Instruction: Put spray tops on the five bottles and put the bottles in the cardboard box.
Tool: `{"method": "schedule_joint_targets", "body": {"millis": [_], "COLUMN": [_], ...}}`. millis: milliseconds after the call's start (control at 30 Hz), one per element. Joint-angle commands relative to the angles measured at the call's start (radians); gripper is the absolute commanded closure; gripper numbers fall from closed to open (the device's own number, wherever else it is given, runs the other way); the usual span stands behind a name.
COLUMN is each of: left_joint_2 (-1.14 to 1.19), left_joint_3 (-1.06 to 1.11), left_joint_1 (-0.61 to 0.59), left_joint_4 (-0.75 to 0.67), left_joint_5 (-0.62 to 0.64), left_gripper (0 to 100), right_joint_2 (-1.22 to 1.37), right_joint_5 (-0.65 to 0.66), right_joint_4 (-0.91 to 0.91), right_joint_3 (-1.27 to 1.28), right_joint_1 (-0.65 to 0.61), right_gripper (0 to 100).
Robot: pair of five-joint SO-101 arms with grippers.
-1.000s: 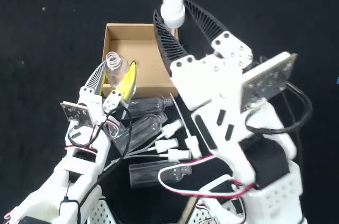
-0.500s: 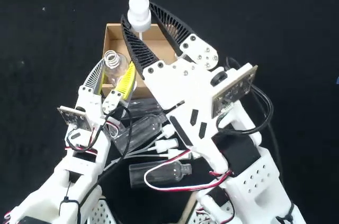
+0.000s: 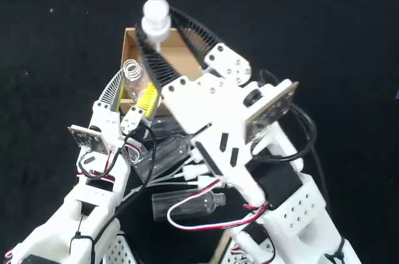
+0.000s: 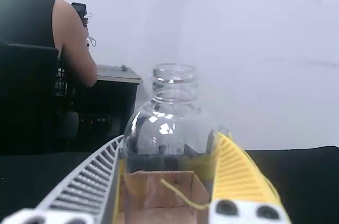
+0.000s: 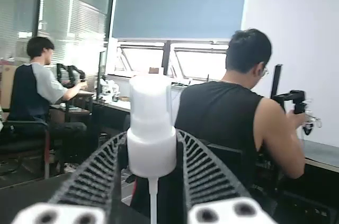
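Black cloth table (image 3: pixel 349 39), office behind with people at desks who are handling equipment. The cardboard box (image 3: pixel 128 44) sits open at the far middle of the table. My left gripper (image 3: pixel 136 84) is clamped on a clear bottle (image 3: pixel 133 74), holding it upright at the box's near left corner. In the left wrist view the grey and yellow fingers press the body below the shoulder, and the threaded neck (image 4: pixel 174 82) is bare and open, no top on yet. My right gripper (image 3: pixel 156 22) is closed around a white spray top (image 3: pixel 155 13) by its collar, nozzle up, with the thin dip tube (image 5: pixel 152 205) hanging down between the fingers. In the high view it's over the box's far left part, just beyond the bottle's mouth and not touching it. Can't tell from here how much higher it is. Three more bare bottles (image 3: pixel 166 151) lie on their sides between the arms, with loose spray tops (image 3: pixel 209 181) beside them, so I judge none are finished. On handling, the bottle looks empty, light, thin-walled and slick, so a hard squeeze would likely dent it or pop it out. Gripping the body, as now, keeps the neck free. The top looks rigid and light, and the collar is the right place to hold it. Its tube looks floppy and could catch on the rim, so it needs to go straight in.
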Motion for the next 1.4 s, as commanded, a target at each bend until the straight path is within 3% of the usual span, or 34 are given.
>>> {"method": "schedule_joint_targets", "body": {"millis": [0, 267, 1100, 1267, 1367], "left_joint_2": [-0.012, -0.012, -0.012, -0.012, -0.012], "left_joint_3": [0.022, 0.022, 0.022, 0.022, 0.022], "left_joint_1": [0.038, 0.122, 0.114, 0.114, 0.114], "left_joint_4": [-0.029, -0.029, -0.029, -0.029, -0.029], "left_joint_5": [0.006, 0.006, 0.002, 0.000, 0.000], "left_gripper": [97, 97, 97, 97, 97], "right_joint_2": [0.016, 0.104, 0.143, 0.143, 0.143], "right_joint_5": [-0.002, 0.003, 0.003, 0.003, 0.003], "right_joint_4": [-0.029, -0.040, -0.087, 0.063, 0.196], "right_joint_3": [-0.005, -0.012, 0.105, 0.058, -0.015], "right_joint_1": [-0.031, -0.028, -0.028, -0.044, -0.074], "right_gripper": [98.6, 98.6, 98.2, 83.8, 82.5]}}
